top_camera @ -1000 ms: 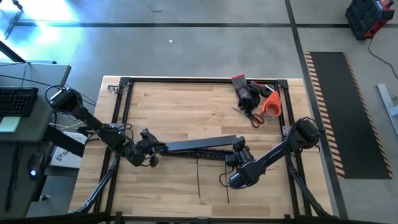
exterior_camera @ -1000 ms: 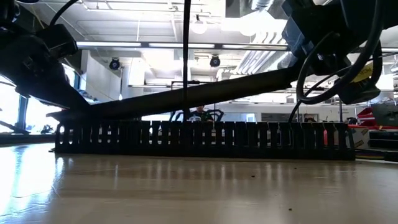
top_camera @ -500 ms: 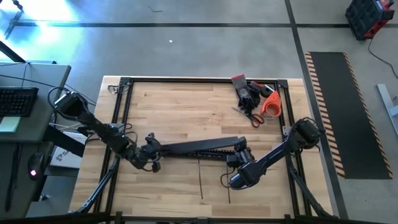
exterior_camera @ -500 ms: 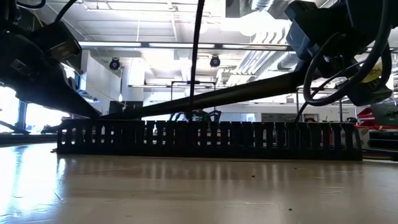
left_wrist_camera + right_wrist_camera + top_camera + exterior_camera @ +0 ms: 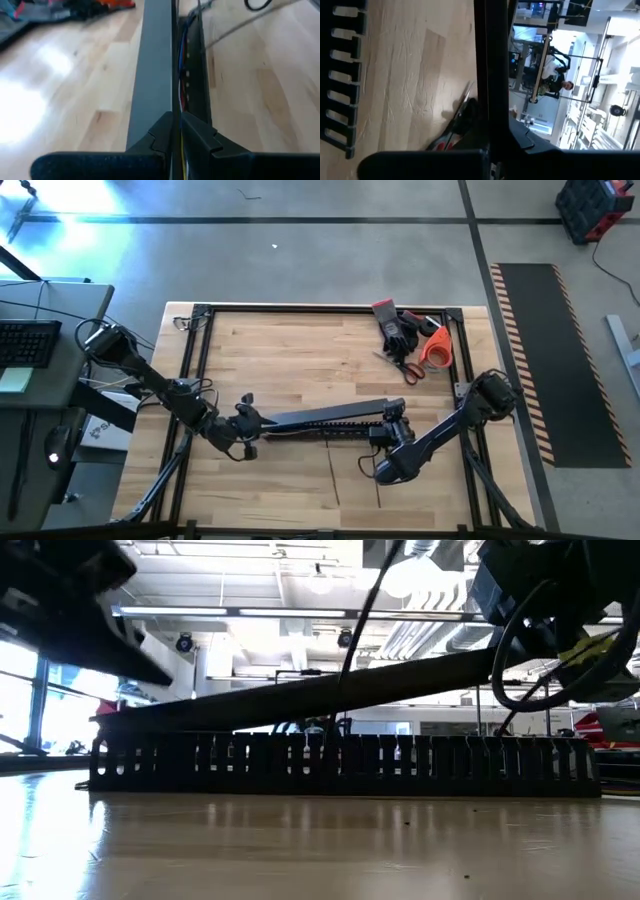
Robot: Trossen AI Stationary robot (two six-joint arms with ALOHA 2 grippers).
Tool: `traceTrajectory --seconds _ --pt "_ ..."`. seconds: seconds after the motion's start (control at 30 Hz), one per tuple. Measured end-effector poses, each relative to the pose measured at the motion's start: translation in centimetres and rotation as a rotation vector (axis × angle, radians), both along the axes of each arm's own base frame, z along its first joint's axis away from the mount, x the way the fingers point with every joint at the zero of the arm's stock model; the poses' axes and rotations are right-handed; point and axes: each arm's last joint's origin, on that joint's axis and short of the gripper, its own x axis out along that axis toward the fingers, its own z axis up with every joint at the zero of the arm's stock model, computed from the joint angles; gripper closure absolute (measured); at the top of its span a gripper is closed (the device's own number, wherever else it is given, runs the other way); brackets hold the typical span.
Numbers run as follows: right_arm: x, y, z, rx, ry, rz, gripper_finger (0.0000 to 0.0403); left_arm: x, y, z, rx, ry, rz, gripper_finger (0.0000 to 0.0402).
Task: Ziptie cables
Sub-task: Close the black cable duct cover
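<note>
The cables (image 5: 183, 75), thin, limp and light, lay in the slotted duct (image 5: 340, 762) on the table (image 5: 300, 350), best bunched mid-length, while right end effector (image 5: 393, 420) pinched the lid (image 5: 320, 416).

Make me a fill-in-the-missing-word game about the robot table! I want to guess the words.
1. The left gripper is at one end of the long dark bar and the right gripper is at the other, so the number of grippers at the bar is ____.
2. The tape roll beside the scissors is coloured ____.
3. The top of the table is made of ____.

Missing words: two; orange; wood.
</note>
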Motion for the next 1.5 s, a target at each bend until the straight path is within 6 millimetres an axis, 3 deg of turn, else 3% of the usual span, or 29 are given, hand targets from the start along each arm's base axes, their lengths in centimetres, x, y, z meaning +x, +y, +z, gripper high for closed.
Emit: traceTrajectory --seconds 0.67,1.17,1.5 --pt "-1.7 1.9 0.4 -0.043 -0.015 0.084 0.0403 0.5 -0.3 0.3 -0.031 -0.016 0.021 0.0379" --pt "-0.9 0.9 0.6 -0.118 0.006 0.125 0.0403 0.5 -0.2 0.3 -0.008 -0.025 0.038 0.0379" --pt "-0.5 0.4 0.3 -0.035 0.009 0.027 0.0403 0.5 -0.2 0.3 -0.002 -0.024 0.035 0.0379"
